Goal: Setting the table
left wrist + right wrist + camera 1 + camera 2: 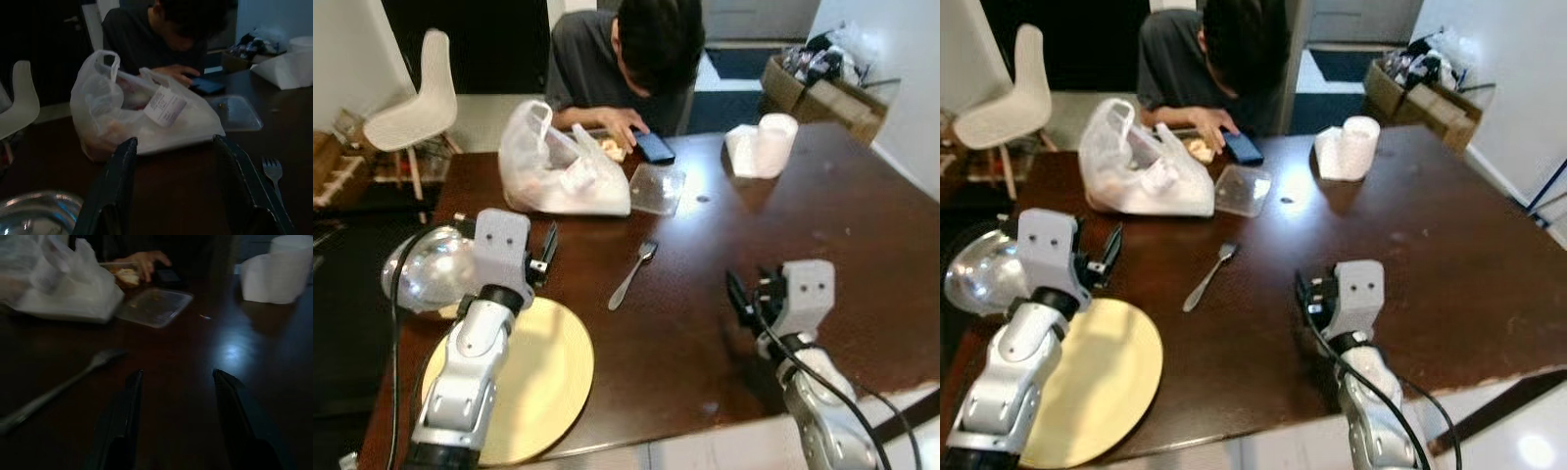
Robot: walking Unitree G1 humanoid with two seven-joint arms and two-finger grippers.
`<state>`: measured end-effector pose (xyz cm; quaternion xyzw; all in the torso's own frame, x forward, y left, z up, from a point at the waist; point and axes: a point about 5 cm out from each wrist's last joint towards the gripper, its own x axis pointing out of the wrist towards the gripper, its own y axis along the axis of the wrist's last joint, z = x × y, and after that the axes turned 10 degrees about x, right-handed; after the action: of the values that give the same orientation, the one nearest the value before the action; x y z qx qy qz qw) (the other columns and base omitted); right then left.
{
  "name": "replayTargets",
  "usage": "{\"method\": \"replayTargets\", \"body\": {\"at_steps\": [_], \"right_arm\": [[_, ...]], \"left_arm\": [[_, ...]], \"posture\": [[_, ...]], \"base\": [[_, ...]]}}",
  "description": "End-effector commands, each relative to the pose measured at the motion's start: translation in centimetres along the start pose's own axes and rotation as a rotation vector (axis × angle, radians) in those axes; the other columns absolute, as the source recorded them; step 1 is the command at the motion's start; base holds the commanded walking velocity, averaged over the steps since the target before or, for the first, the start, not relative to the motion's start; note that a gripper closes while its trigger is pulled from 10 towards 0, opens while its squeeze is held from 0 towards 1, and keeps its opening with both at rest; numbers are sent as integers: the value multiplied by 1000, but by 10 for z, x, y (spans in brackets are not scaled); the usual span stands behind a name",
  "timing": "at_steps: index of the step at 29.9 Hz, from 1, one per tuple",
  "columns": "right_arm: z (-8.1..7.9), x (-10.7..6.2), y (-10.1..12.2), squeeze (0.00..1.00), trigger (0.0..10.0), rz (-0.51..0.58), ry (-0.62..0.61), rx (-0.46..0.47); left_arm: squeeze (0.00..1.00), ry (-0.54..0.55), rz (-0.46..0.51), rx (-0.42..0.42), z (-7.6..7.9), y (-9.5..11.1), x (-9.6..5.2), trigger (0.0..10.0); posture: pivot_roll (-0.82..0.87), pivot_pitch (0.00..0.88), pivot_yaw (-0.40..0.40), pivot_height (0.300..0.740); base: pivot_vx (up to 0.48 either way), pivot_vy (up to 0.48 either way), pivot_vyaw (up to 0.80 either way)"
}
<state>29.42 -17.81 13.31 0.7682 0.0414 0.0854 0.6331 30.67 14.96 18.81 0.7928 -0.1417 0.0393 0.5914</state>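
The left gripper (173,161) hangs above the dark wooden table (862,255) at the left of the frame, its 2 black fingers (117,181) spread wide with nothing between them. In its wrist view they frame the white plastic bag (142,117), which lies on the table well ahead of them. Just beside this arm, at the lower left of the head view, lies a round yellow plate (543,382), and touching or overlapping the plate's upper left edge is a shiny metal bowl (426,269).

The right gripper (173,391) hovers low over the table at the lower right of the frame, its 2 fingers (124,416) likewise parted and holding nothing. Ahead of it and toward the left gripper, a metal fork (634,274) lies flat near the middle of the frame, tines pointing away toward the far side.

Beyond the fork, a clear plastic lid (658,188) rests just beside the bag. At the upper right of the table stands a white paper roll (773,142) with white paper beside it.

At the top centre a person (607,59) leans over the far edge, 1 hand (625,122) resting by a dark phone (654,147). A white chair (416,103) stands at the upper left, and a box of clutter (822,78) at the upper right.
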Motion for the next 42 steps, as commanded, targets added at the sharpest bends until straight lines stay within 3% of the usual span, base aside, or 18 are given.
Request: {"method": "replayTargets", "body": {"at_steps": [1, 7, 11, 14, 21, 28, 33, 36, 40, 42], "right_arm": [[-6, 0, -13, 0, 10000, -71, 23, 27], [-27, 25, -30, 0, 10000, -151, 52, 71], [-33, 39, -33, 0, 10000, -185, 58, 77], [-32, 47, -35, 0, 10000, -213, 36, 74], [-36, 76, -27, 0, 10000, -248, 53, 124], [-44, 98, -15, 0, 10000, -294, 61, 196], [-53, 104, -17, 0, 10000, -359, 75, 203], [-57, 106, -18, 0, 10000, -383, 101, 131], [-63, 101, -32, 0, 10000, -496, 233, -103], [-62, 97, -39, 0, 10000, -544, 277, -155]], "left_arm": [[0, -31, -16, 2, -3, -2, -3, 10000], [0, -169, -65, 41, 8, -1, 0, 10000], [0, -253, -79, 79, 23, -1, 0, 10000], [0, -265, -73, 82, 24, 2, 0, 10000], [0, -233, -52, 66, 6, 20, 1, 10000], [0, -257, -41, 125, -15, 34, -15, 10000], [0, -264, -45, 136, -18, 41, -26, 10000], [0, -262, -52, 130, -17, 45, -33, 10000], [0, -262, -81, 100, -11, 48, -46, 10000], [0, -267, -90, 94, -10, 48, -48, 10000]], "posture": [[-106, 0, 58, 740], [-84, 0, 70, 740], [-52, 0, 74, 740], [-27, 0, 74, 740], [45, 4, 55, 740], [113, 65, 34, 740], [145, 99, 23, 740], [165, 122, 18, 740], [182, 157, 15, 740], [177, 166, 19, 740]], "base": [[0, 0, 0], [0, 0, 0], [0, 0, 0], [0, 0, 0], [0, 0, 0], [0, 0, 0], [0, 0, 0], [0, 0, 0], [0, 0, 0], [0, 0, 0]]}}
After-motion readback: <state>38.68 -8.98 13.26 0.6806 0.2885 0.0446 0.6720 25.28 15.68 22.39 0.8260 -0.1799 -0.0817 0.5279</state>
